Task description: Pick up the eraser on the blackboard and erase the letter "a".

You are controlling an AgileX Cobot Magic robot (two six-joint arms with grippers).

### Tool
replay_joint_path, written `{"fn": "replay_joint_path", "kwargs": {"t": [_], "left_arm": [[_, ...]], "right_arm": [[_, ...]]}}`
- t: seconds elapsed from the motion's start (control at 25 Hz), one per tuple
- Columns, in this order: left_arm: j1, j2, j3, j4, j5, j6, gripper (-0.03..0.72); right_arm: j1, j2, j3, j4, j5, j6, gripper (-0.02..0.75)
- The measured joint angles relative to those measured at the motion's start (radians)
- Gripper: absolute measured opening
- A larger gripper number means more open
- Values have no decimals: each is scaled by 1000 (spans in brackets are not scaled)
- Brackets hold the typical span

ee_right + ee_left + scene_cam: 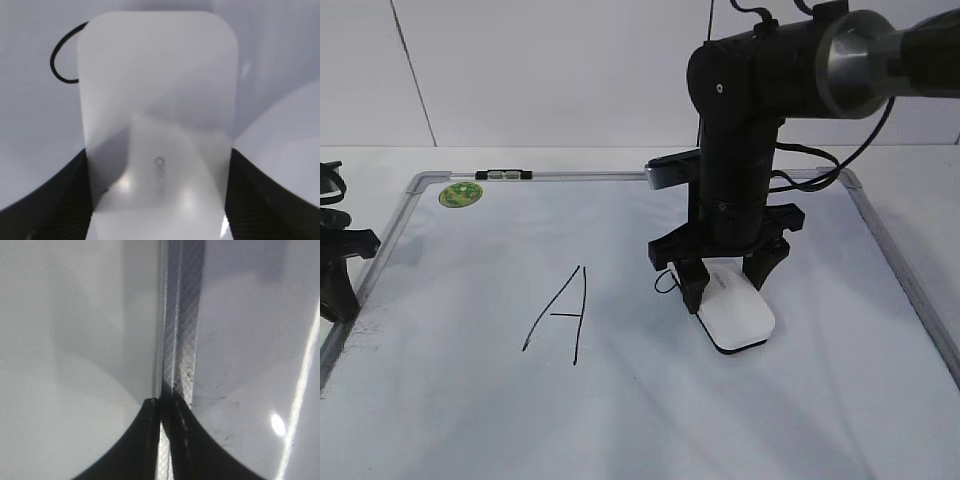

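The white eraser (738,315) lies on the blackboard (470,400), a white board with a silver frame. My right gripper (728,283) is shut on the eraser; its black fingers press both long sides in the right wrist view (157,150). The letter "a" (62,57) shows as a thin black loop just left of the eraser; part of it is under the eraser. In the exterior view only a bit of it (665,283) peeks out beside the left finger. My left gripper (167,440) is shut and empty over the board's left frame (180,340).
A tall capital "A" (560,315) is drawn left of the centre. A green sticker (461,193) and a small clip (504,176) sit at the board's top left edge. The left arm (338,265) rests at the left frame.
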Motion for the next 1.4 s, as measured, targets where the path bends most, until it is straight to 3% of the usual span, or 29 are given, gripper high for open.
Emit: {"fn": "replay_joint_path", "kwargs": {"t": [0.76, 1.08, 1.4], "left_arm": [[0, 0, 0, 0, -3, 0, 32], [0, 0, 0, 0, -3, 0, 32], [0, 0, 0, 0, -4, 0, 32]], "right_arm": [[2, 7, -1, 21, 0, -4, 552], [65, 11, -3, 21, -10, -4, 552], [75, 10, -3, -28, -12, 5, 552]]}}
